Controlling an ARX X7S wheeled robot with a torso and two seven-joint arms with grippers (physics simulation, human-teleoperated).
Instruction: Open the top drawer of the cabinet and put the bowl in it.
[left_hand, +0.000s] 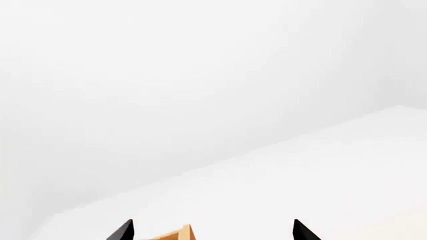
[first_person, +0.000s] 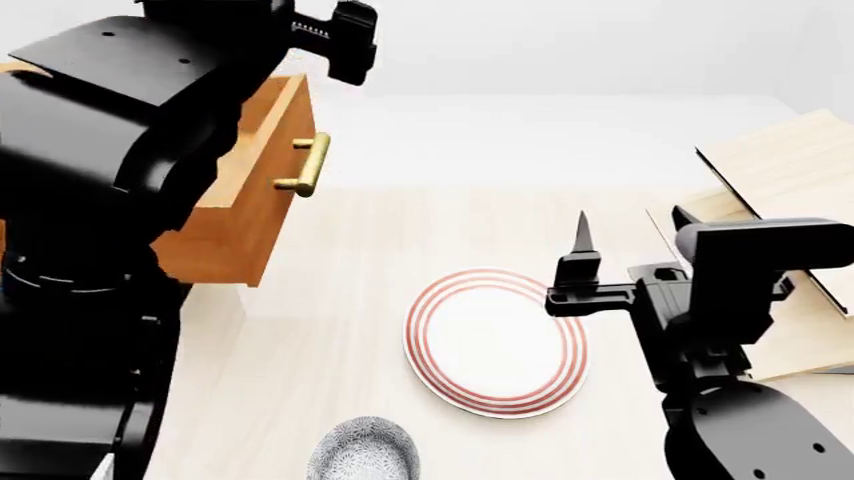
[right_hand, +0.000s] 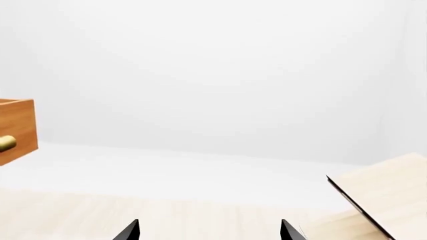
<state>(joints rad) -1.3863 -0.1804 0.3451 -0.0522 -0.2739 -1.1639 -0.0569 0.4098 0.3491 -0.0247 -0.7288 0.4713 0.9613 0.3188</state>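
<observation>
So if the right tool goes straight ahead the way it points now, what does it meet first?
Probably nothing close: the right tool, open, points over the table toward the white wall. The drawer and the rack lie off to either side.

Two black pointy fingertips of the left gripper, wide apart. Small orange-brown wooden corner between them. White blank wall behind.
</observation>
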